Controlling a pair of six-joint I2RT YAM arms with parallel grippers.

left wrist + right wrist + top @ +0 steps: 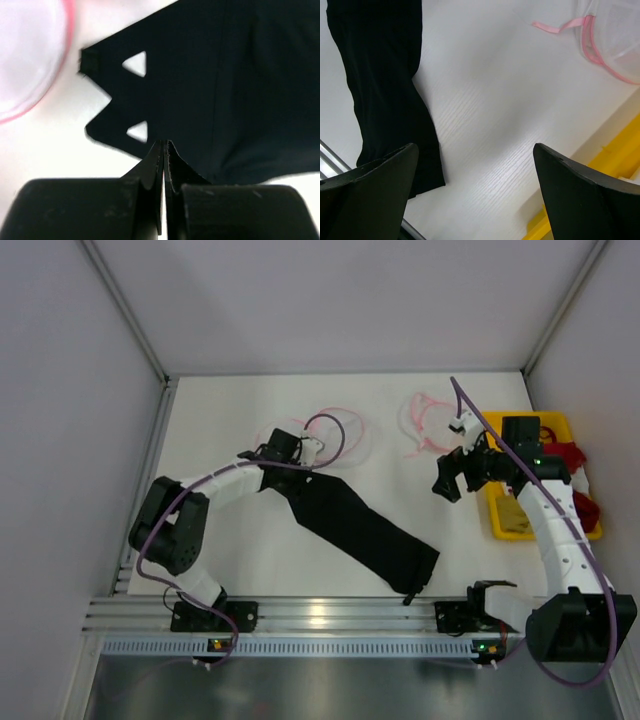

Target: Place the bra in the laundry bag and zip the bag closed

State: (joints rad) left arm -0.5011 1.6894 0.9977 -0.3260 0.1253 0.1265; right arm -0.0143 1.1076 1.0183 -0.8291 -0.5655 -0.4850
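L gripper (163, 145): you're empty above the bra (225, 90), jaws pressed together | R gripper (475, 147): hanging spread wide, holding nothing | bra: lying diagonally on table (250, 550), wing just beside bag (25, 55) | risk: if you bite only the edge, the fabric is likely slipping out on lift, with the tail dragging past the bag mouth

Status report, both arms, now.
Left gripper shut, empty, over bra wing. Right gripper open, empty. Laundry bag just beside bra, nothing between.
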